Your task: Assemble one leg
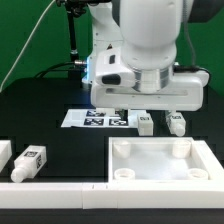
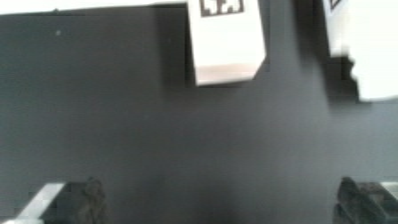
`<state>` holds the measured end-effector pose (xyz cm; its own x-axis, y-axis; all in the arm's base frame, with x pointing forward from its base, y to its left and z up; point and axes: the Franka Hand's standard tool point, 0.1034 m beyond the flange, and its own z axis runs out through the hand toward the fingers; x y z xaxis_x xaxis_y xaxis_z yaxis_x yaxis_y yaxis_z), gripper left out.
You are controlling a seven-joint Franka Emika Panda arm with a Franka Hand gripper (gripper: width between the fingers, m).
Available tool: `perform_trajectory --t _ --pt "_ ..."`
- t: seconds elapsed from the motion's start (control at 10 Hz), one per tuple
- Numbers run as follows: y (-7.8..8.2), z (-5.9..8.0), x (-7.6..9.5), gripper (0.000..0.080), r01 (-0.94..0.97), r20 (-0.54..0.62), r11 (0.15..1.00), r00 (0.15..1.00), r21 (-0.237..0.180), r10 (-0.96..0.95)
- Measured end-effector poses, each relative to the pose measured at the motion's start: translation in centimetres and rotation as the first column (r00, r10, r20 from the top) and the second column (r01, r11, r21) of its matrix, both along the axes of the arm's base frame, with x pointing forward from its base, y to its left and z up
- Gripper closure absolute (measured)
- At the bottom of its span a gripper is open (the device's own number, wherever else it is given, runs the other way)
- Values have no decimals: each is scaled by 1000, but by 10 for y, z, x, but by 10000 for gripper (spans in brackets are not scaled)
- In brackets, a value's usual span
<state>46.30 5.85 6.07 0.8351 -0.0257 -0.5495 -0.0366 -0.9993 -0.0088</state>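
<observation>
In the wrist view my gripper (image 2: 219, 205) is open and empty, with its two dark fingertips (image 2: 68, 200) far apart over the bare black table. Two white legs lie ahead of it: one (image 2: 228, 45) with a black-and-white tag at its end, and another (image 2: 365, 50) partly cut off at the frame edge. In the exterior view these two legs (image 1: 146, 122) (image 1: 177, 123) stand just below the arm's white hand (image 1: 148, 85), whose body hides the fingers. The gripper touches neither leg.
The large white square tray-like piece (image 1: 165, 165) with corner holes lies at the front on the exterior view's right. Two more legs (image 1: 30, 163) (image 1: 4, 155) lie at the front left. The marker board (image 1: 98, 118) lies behind, under the arm. A white bar (image 1: 50, 190) runs along the front.
</observation>
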Motion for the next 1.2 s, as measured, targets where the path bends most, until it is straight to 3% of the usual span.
perform_trajectory --t 0.2,0.5,0.9,1.2 --pt "5 18 -5 150 -57 -105 997 993 43 61" --pt "4 11 -8 150 -51 -255 998 965 45 61" --pt "2 -17 -28 150 -18 -317 1000 948 -1 17" --pt "1 -18 -28 150 -18 -319 1000 948 -1 17"
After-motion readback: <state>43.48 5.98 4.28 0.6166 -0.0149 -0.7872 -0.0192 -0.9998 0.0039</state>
